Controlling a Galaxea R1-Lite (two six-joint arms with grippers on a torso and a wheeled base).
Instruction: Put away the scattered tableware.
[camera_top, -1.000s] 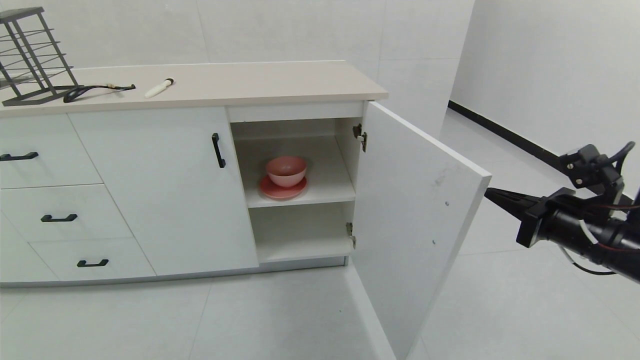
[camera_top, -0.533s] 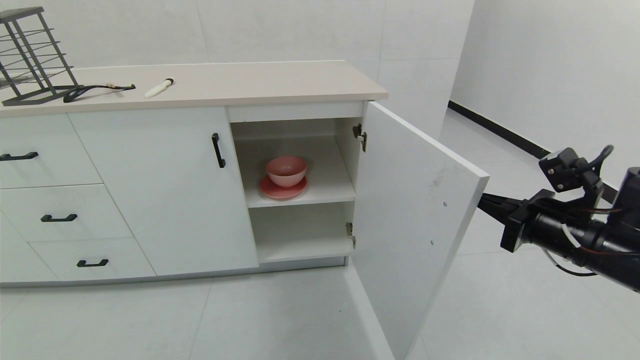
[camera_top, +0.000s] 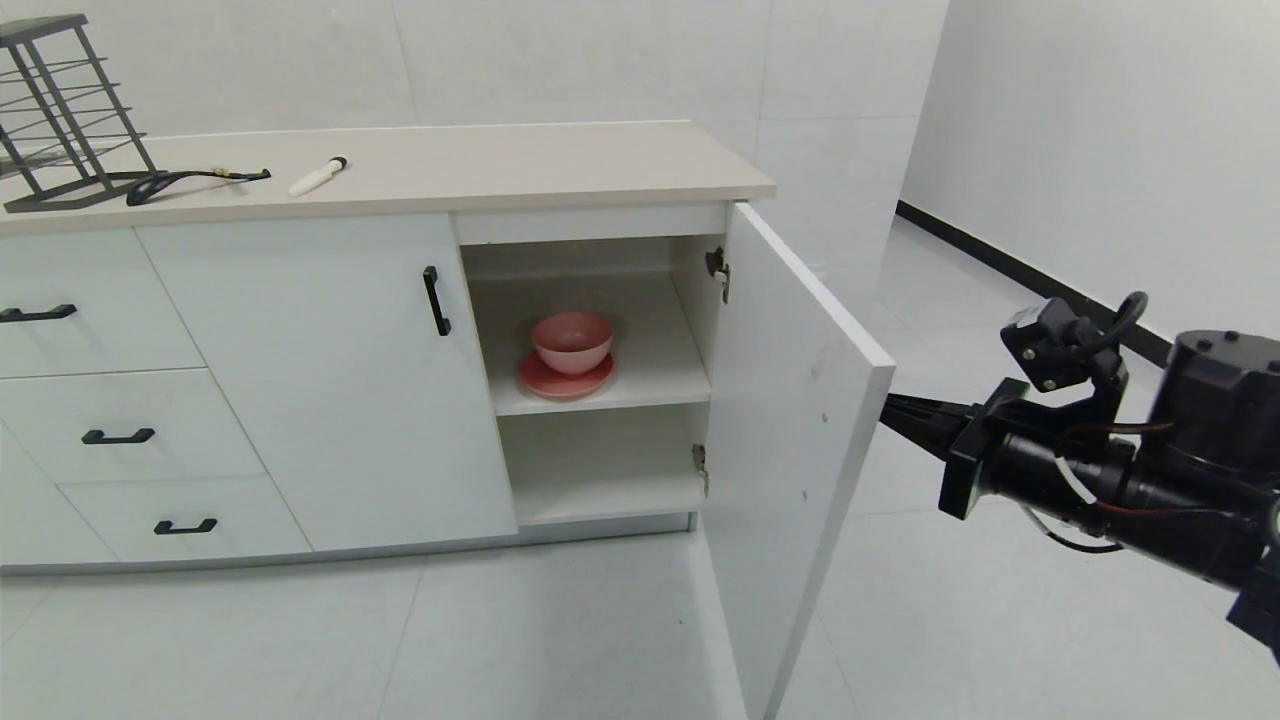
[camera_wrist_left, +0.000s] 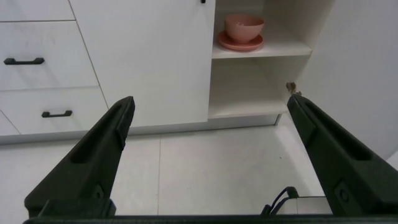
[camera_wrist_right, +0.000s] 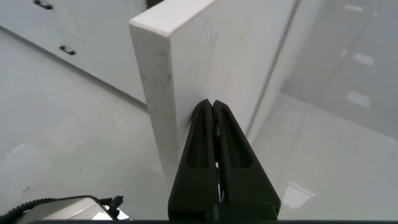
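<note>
There is one pink bowl (camera_top: 572, 341) and one red plate (camera_top: 565, 378). The bowl sits on the plate with its open side up, and the plate lies flat. Both are round, so neither has a long side. They rest on the top shelf of the cupboard, well apart from the right gripper (camera_top: 895, 408), on the other side of the open door (camera_top: 790, 420). The left gripper (camera_wrist_left: 209, 102) has its two fingers wide apart and holds nothing; the bowl and plate are far ahead of it.

The right gripper's fingers are pressed together, and their tip touches the outer face of the door.

On the counter (camera_top: 500, 165), far from both grippers, lie one black spoon (camera_top: 190, 180) and one white-handled tool (camera_top: 318, 175), beside one wire rack (camera_top: 60, 110). The spoon's long side runs along the counter, scoop end toward the rack.

Since a second ago the right arm has moved toward the cupboard, and the door has swung partly shut. The bowl and plate have not moved.
</note>
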